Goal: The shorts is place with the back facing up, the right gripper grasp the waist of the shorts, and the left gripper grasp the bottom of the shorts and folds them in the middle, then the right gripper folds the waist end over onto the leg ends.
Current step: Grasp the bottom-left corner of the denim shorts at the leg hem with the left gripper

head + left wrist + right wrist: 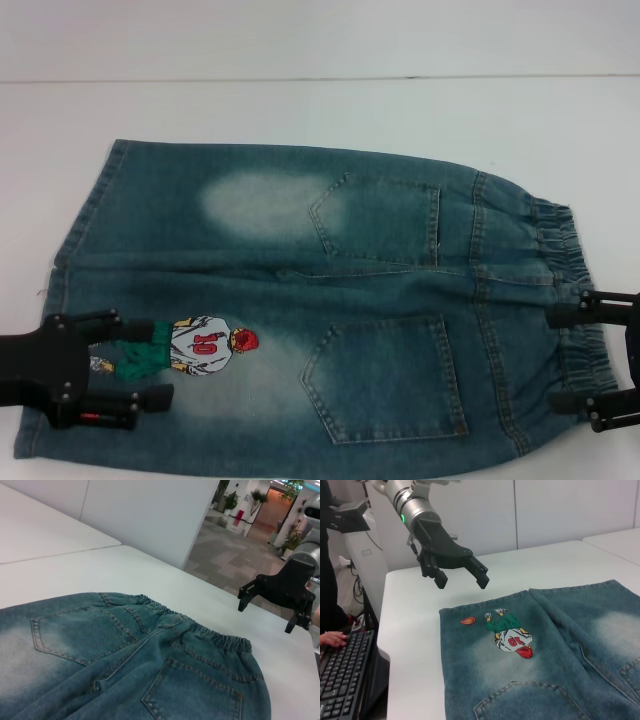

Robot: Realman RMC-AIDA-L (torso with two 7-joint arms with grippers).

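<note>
The shorts are laid flat on the white table, back side up, with both back pockets shown and the legs side by side. The waist, a puckered elastic band, is turned toward the robot's right, and the leg ends are turned toward its left. A cartoon basketball player print with the number 10 is seen on the nearer leg, close to the hem, and pale faded patches are spread over both legs. The left gripper is held over the hem end of the nearer leg, just beside the print; in the right wrist view the left gripper is seen raised above the table and clear of the cloth, above the corner of the bottom of the shorts, its two black fingers spread wide with nothing between them. The right gripper is placed at the waist on the nearer side, its fingers parted and lined up across the ruffled band; in the left wrist view the right gripper is shown lifted off the table beyond the waistband, apart from the denim, and nothing is held in it. A keyboard is seen off the table's edge in the right wrist view.
</note>
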